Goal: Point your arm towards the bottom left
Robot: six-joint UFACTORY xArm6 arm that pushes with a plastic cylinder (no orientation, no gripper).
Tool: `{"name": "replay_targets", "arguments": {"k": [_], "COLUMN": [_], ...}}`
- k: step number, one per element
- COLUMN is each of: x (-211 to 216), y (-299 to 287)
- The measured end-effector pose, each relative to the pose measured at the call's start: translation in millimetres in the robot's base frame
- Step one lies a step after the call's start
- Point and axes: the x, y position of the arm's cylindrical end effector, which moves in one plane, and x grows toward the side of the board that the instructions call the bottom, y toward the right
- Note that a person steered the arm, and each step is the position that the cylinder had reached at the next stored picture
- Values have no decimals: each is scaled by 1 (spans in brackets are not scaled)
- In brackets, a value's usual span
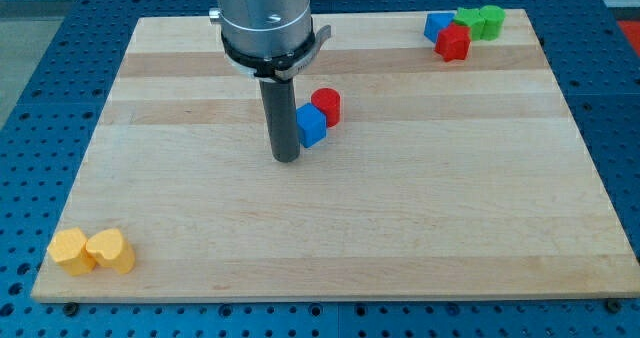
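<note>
At the view's bottom left corner of the bench (pixel 200 228) two yellow blocks sit touching each other: a rounded yellow block (pixel 70 250) and, just beside it on the right, a yellow heart-shaped block (pixel 111 250). Both lie close to the bench's left and bottom edges. That corner is where the task sends me.

Moving right, a broad stretch of bare wood lies between those yellow blocks and my tip (pixel 287 159), which rests on the bench a little left of centre, in the upper half. There is no end effector to open or close here, only the straight dark rod, so nothing is gripped. Just beside the rod on its right is a blue block (pixel 311 125), very near or touching it, with a red cylinder (pixel 326 106) touching the blue one.

Farther right, near the view's top right corner, a cluster sits well apart: a second blue block (pixel 437 25), a red block (pixel 453 42) and two green blocks (pixel 480 21).

To do the step well, I judge a straight diagonal slide down and to the left is best, pulling away from the blue block without dragging it. The path looks open; the main care is stopping short of the yellow pair and the bench's edge.
</note>
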Motion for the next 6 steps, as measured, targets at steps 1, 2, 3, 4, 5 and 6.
{"name": "replay_targets", "arguments": {"k": [1, 2, 3, 4, 5, 6], "x": [5, 31, 55, 55, 55, 54], "y": [-4, -5, -19, -103, -212, -246]}}
